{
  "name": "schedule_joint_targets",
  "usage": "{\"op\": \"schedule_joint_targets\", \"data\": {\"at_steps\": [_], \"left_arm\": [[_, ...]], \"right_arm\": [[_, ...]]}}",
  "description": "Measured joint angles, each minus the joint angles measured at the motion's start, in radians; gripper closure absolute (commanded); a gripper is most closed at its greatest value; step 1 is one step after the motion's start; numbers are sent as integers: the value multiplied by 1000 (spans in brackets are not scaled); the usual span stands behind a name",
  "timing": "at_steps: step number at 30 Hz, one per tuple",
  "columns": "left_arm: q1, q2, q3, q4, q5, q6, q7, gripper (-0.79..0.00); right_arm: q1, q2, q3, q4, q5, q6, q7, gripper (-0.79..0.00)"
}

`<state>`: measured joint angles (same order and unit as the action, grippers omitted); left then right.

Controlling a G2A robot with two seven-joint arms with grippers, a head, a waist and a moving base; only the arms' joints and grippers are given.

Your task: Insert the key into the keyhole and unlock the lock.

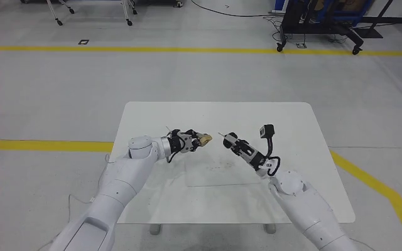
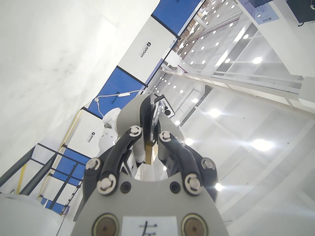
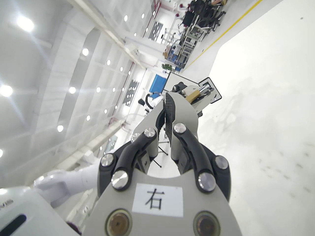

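Above the middle of the white table [image 1: 282, 125], my left gripper [image 1: 195, 139] is shut on a small brass padlock [image 1: 203, 138]. The left wrist view has the brass body [image 2: 149, 151] and silver shackle [image 2: 157, 112] clamped between the fingers [image 2: 133, 114]. My right gripper [image 1: 230, 140] faces it from the right, shut on a thin silver key [image 1: 222, 134] whose tip points at the padlock across a small gap. In the right wrist view my right gripper [image 3: 165, 108] is pressed shut, hiding the key, and the padlock [image 3: 192, 95] shows just beyond in the left gripper.
The tabletop under both grippers is bare, with faint scuff marks [image 1: 220, 166] near the middle. Yellow floor lines [image 1: 188, 49] and wheeled frames [image 1: 314, 31] lie well beyond the table.
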<state>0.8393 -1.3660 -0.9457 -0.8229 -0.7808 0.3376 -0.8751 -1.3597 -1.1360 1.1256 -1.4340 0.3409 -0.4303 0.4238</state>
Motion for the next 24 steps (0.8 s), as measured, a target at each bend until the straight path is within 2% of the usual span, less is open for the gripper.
{"op": "schedule_joint_targets", "data": {"at_steps": [1, 3, 17, 22, 24], "left_arm": [[-3, -4, 3, 8, -6, -10, -1, 0], [-6, -8, 1, 21, -25, -23, -20, 0], [-7, -8, -3, 24, -35, -26, -30, 0], [19, -6, -10, -16, -33, -36, 5, 0], [26, -4, -14, -29, -25, -33, 18, 0]], "right_arm": [[-20, 3, 11, -40, 23, 47, 10, 0], [-29, 4, 16, -65, 38, 77, 24, 0], [-30, 4, 12, -56, 31, 79, 22, 0], [-52, 5, 13, -105, 42, 270, 17, 0], [-73, 8, 20, -135, 42, 309, 16, 0]]}}
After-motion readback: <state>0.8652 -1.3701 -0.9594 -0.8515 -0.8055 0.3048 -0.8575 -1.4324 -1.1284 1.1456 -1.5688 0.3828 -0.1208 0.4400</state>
